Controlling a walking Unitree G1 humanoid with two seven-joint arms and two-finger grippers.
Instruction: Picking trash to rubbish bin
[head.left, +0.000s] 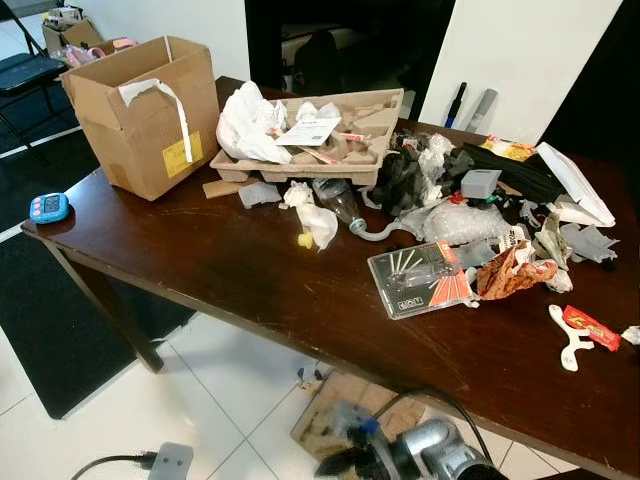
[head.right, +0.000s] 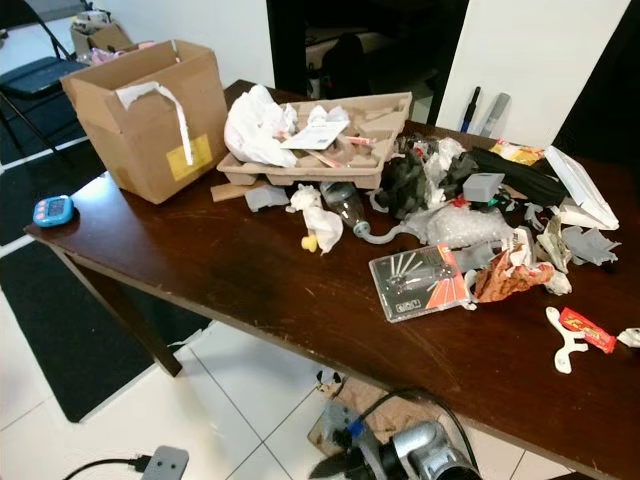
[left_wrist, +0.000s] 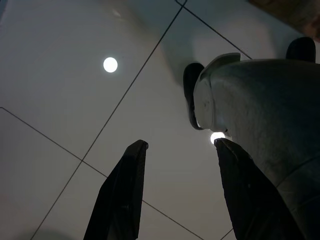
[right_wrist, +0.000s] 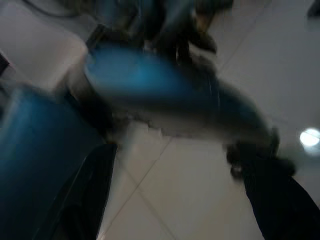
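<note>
We look down on a dark wooden table (head.left: 250, 270). At its left corner sits a blue timer (head.left: 48, 207), then an open cardboard box (head.left: 145, 112). Right of the box lies a pulp tray (head.left: 320, 140) with white paper, then loose trash (head.left: 470, 215) spreading toward the table's right end (a crumpled white scrap lies farthest out). Below the table's edge, our left gripper (left_wrist: 180, 192) and right gripper (right_wrist: 180, 200) hang over floor tiles, fingers wide apart.
</note>
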